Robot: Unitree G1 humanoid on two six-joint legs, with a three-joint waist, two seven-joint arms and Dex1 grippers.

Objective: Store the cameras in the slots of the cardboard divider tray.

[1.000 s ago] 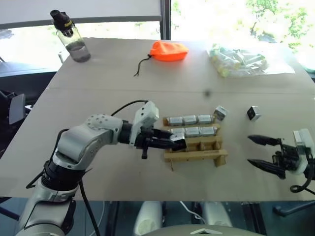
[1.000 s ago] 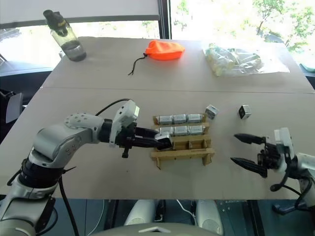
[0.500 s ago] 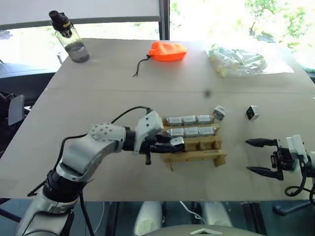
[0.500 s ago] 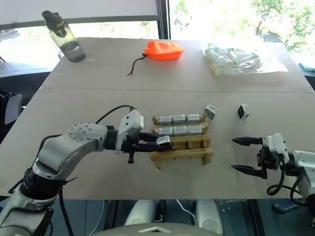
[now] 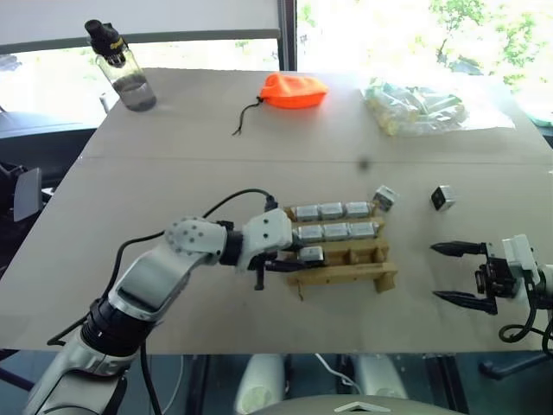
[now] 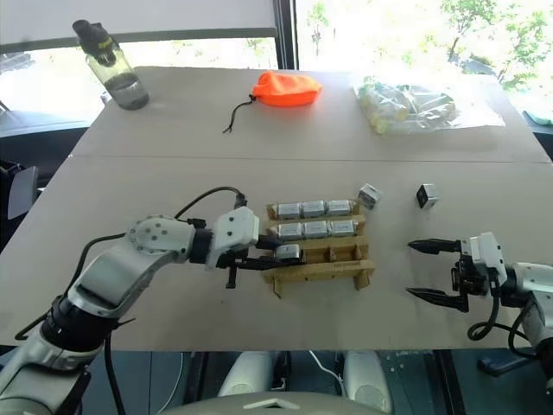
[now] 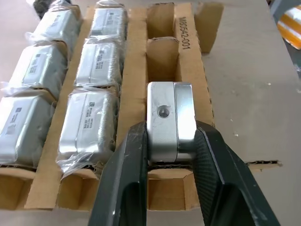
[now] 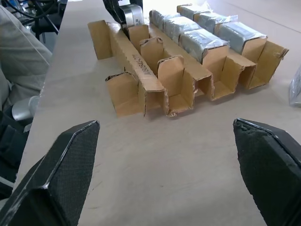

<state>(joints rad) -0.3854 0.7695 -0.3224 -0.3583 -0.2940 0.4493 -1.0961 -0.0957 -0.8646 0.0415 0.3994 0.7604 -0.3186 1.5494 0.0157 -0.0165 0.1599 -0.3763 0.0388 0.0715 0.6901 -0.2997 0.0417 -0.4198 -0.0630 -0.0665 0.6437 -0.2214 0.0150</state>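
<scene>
The cardboard divider tray (image 5: 347, 276) lies mid-table. Its two far rows hold several plastic-wrapped silver blocks (image 7: 96, 70). My left gripper (image 5: 304, 258) reaches in from the left, shut on a silver camera (image 7: 169, 120). That camera stands in the left end slot of the tray's near row, with a finger (image 7: 134, 160) pressed against each side. The other near-row slots (image 7: 162, 61) are bare. One loose camera (image 5: 385, 198) leans at the tray's far right corner, and another (image 5: 444, 198) lies on the table beyond it. Right of the tray, my right gripper (image 5: 458, 273) is open above the table, holding nothing.
At the back of the table stand a water bottle (image 5: 125, 73) on the left, an orange pouch (image 5: 295, 90) with a cord in the middle and a clear bag of pale packets (image 5: 419, 106) on the right. The table's front edge runs just below both grippers.
My left gripper has sunk and rolled, bringing the camera down from beside the middle row into the near row's left slot. The right gripper has hardly moved.
</scene>
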